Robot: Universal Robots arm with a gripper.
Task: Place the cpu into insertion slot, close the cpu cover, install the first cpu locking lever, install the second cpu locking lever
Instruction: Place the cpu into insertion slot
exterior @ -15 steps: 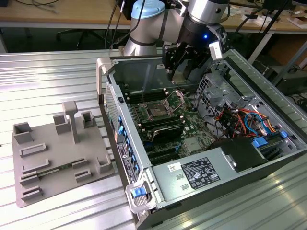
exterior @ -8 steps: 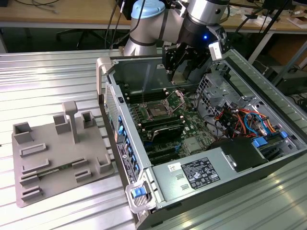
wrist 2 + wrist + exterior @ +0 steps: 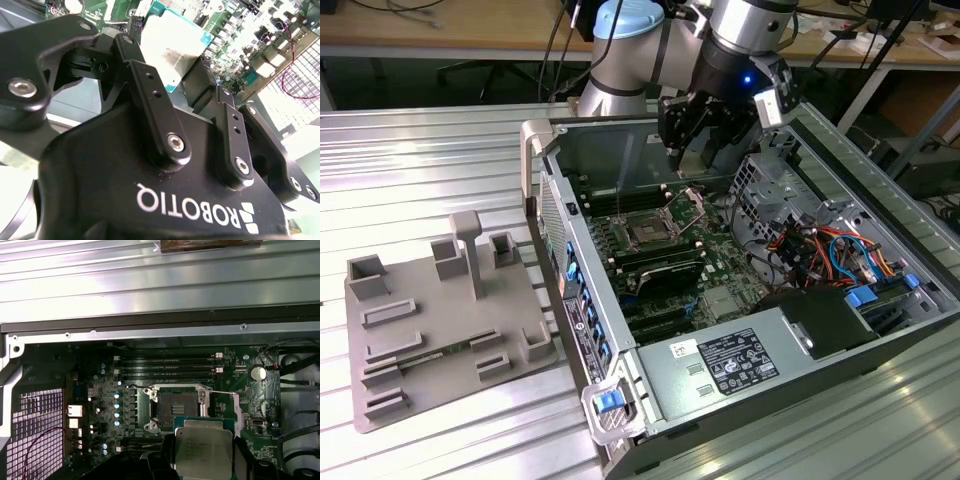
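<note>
**Step one of four, not seated yet**

Starting nearest in the exterior view: power supply [image 3: 740, 360] at the near end of the open computer case [image 3: 620, 150]. Off to the exterior view's left, a grey fixture tray [image 3: 430, 330], well apart from the action.

Mid-board next: insertion slot [image 3: 648, 232], bare, pin field on show in the first wrist view [image 3: 176, 407]. No chip in there. Just beyond it, cpu cover [image 3: 688, 207] flipped up on its hinge, so out of the way. Locking levers too thin to sort out for sure.

Further back and higher: gripper [image 3: 695, 130] hanging over the far side of the socket, clear of the board. Fingers [image 3: 162, 460] clamped on opposite edges of the cpu [image 3: 202, 452], metal top facing the first wrist camera; same chip in the second wrist view [image 3: 172, 47]. Held roughly flat, as far as can be told.

So, reading it as the placing step, mid-air. Probably calls for squaring the chip over the slot and keeping it level on the way down. Bent pins otherwise, at a guess.

Farthest: arm [image 3: 620, 60] reaching in from behind the case's far wall, wrist pointed down into the box.
</note>
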